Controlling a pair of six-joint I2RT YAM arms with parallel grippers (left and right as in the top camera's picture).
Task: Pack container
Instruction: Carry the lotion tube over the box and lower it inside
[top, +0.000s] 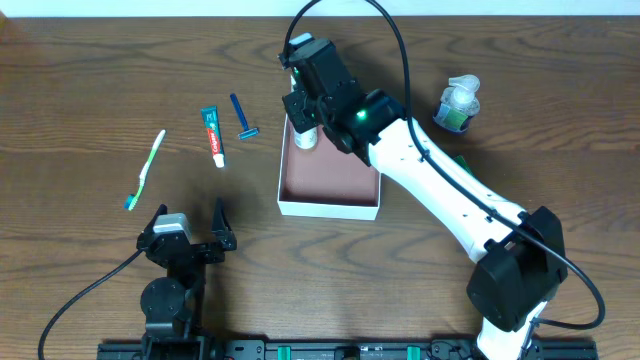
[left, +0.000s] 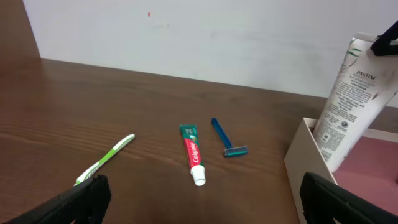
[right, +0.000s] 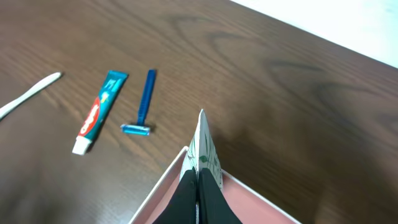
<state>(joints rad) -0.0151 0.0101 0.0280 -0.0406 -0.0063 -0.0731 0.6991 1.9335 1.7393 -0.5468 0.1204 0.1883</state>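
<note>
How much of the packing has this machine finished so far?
Done: nothing lies loose in the visible part of the container. In hand: the right gripper, shut on the Pantene tube, stands it in the far-left corner. To go: toothbrush, toothpaste, razor and bottle on the table. The left gripper is open, empty.
</note>
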